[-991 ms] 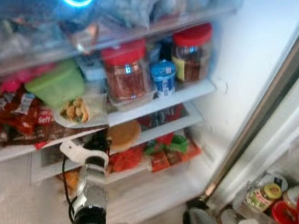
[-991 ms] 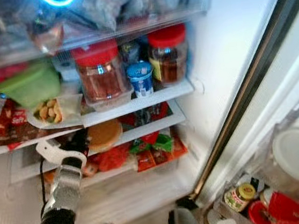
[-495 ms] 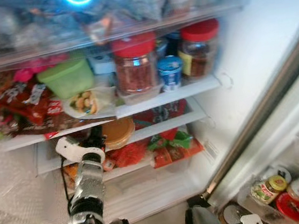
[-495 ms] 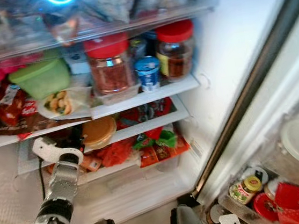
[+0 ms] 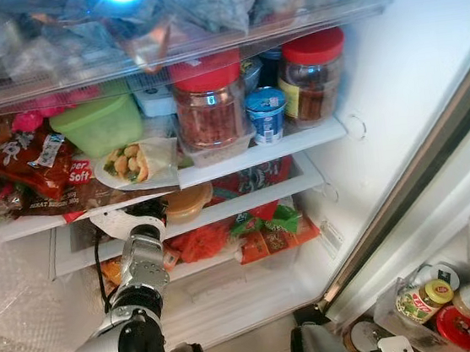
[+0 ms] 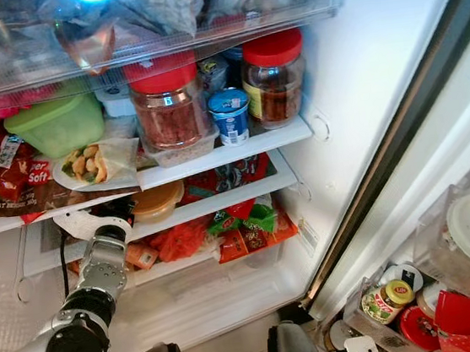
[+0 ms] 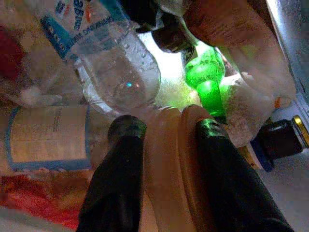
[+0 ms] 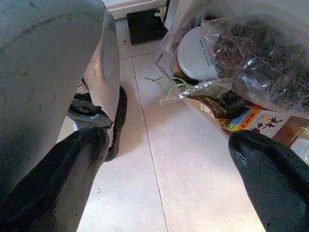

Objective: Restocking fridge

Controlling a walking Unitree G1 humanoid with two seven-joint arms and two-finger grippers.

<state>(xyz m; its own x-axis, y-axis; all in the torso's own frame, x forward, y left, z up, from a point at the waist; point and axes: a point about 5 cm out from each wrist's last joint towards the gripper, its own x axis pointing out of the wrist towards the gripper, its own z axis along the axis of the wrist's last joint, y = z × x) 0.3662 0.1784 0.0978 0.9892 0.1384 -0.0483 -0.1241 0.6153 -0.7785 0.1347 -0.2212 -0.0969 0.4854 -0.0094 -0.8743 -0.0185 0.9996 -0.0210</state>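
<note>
Reaching into the fridge (image 5: pixel 391 56) with the left arm, the left gripper (image 7: pixel 164 130) is clamped on a tan lidded tub (image 5: pixel 185 204) that sits on the middle shelf (image 5: pixel 247 204), just under the shelf with the red-lidded jars (image 5: pixel 208 102). In the wrist view you can see both black fingers (image 7: pixel 120 159) pinching the tub's rim from either side, so it's definitely grasping, not letting go.

The key bit: the tub is between the claw's fingers, and right behind it there's a clear water bottle (image 7: pixel 113 67) and a green bottle (image 7: pixel 205 77) crowding the back. My guess is there's not much room left to push it further in.

The right gripper (image 8: pixel 164 159) hangs down by the floor, fingers spread wide with nothing between them, well away from the shelf. Left arm's clearly the one doing the job.
</note>
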